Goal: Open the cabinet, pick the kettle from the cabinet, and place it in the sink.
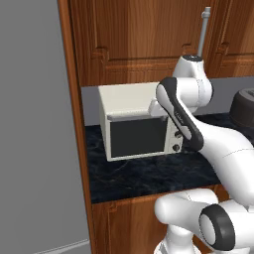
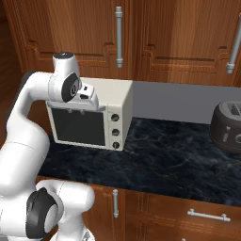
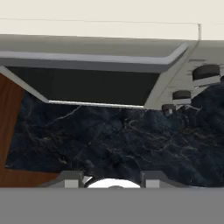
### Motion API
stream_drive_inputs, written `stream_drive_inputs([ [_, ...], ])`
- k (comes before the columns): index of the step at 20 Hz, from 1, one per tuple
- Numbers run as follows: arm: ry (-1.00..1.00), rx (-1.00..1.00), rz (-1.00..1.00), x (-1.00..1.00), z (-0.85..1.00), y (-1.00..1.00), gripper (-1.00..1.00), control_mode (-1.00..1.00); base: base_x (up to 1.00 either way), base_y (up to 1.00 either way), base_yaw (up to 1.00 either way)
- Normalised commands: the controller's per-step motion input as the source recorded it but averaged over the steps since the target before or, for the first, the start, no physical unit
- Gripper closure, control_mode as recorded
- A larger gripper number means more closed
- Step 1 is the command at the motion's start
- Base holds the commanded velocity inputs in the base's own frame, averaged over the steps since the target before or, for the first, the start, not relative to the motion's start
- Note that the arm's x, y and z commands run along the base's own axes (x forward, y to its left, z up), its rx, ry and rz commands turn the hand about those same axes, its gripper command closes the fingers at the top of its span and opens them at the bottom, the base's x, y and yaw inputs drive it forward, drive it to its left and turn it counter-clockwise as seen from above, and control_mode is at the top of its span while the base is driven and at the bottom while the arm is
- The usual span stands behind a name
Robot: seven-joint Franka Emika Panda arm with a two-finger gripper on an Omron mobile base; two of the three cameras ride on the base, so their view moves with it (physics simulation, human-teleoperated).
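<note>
The reddish-brown wall cabinet (image 1: 144, 34) (image 2: 80, 33) hangs above the counter with its raised-panel door shut. Its long grey bar handle (image 1: 204, 31) (image 2: 118, 36) stands upright at the door's edge. The kettle is hidden and the sink is out of view. My gripper (image 2: 92, 104) (image 3: 113, 181) hangs well below the handle, in front of the top edge of a white toaster oven, pointing down at the counter. Its fingertips (image 3: 72, 180) stand wide apart with nothing between them.
A white toaster oven (image 1: 136, 121) (image 2: 94, 117) (image 3: 109, 65) sits on the dark marble counter (image 2: 164, 155) (image 3: 109, 135). A dark rounded appliance (image 2: 228, 127) (image 1: 243, 111) stands to the right. A tall grey panel (image 1: 34, 124) borders the left. Lower wooden fronts (image 2: 207, 215) run under the counter.
</note>
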Motion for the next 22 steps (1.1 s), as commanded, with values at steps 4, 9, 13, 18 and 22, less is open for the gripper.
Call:
stream_drive_inputs([
  [4,-0.02,0.0,0.0,-0.05,0.0,0.0,-1.0,-1.0,0.0,0.0,0.0],
  [9,-0.14,0.0,0.0,-0.19,0.0,0.0,-1.0,-1.0,0.0,0.0,0.0],
  [13,-0.16,0.0,-0.03,-0.29,0.0,-0.03,-1.0,-1.0,0.0,0.0,0.0],
  [18,-0.04,0.0,-0.11,-0.27,0.05,-0.07,-1.0,-1.0,0.0,0.0,0.0],
  [22,0.04,0.0,-0.12,-0.18,0.2,-0.17,-1.0,-1.0,0.0,0.0,0.0],
])
